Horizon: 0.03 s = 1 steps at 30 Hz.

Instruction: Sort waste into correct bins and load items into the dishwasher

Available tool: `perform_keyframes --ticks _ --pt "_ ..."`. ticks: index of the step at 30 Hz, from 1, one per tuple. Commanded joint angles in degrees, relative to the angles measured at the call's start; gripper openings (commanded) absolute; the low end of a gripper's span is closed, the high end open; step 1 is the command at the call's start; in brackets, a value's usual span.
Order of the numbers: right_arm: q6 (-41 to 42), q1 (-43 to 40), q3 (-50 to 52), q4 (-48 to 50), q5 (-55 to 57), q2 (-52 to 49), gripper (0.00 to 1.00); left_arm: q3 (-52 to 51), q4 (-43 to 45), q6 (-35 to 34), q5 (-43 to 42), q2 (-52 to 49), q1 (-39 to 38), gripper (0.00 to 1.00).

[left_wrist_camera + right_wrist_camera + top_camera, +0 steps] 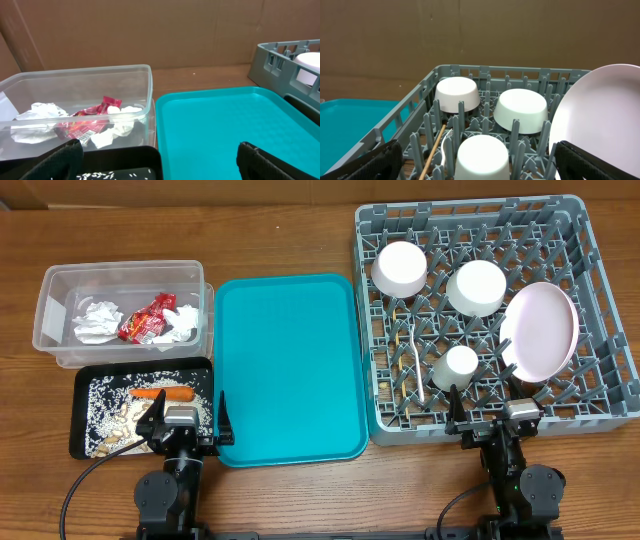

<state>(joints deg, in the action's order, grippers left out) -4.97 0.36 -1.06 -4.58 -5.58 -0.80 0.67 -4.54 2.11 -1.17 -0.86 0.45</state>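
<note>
My left pincer (186, 418) and right pincer (488, 412) both gape wide, empty — the leaning plate (540, 330), just ahead of the right, may topple if I lunge.

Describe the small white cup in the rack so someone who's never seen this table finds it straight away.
Look at the big grey dish rack on the right of the table. In its near half, between the white fork and the tilted pale plate, sits the small white cup. It is smaller than the two white bowls behind it.
</note>
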Motion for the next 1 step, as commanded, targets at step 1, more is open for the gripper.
perform_keyframes --ticks 1 --pt "-0.42 -0.17 0.61 0.22 -0.07 0.63 1.00 -0.39 0.13 1.14 0.72 0.66 -0.07 1.00"
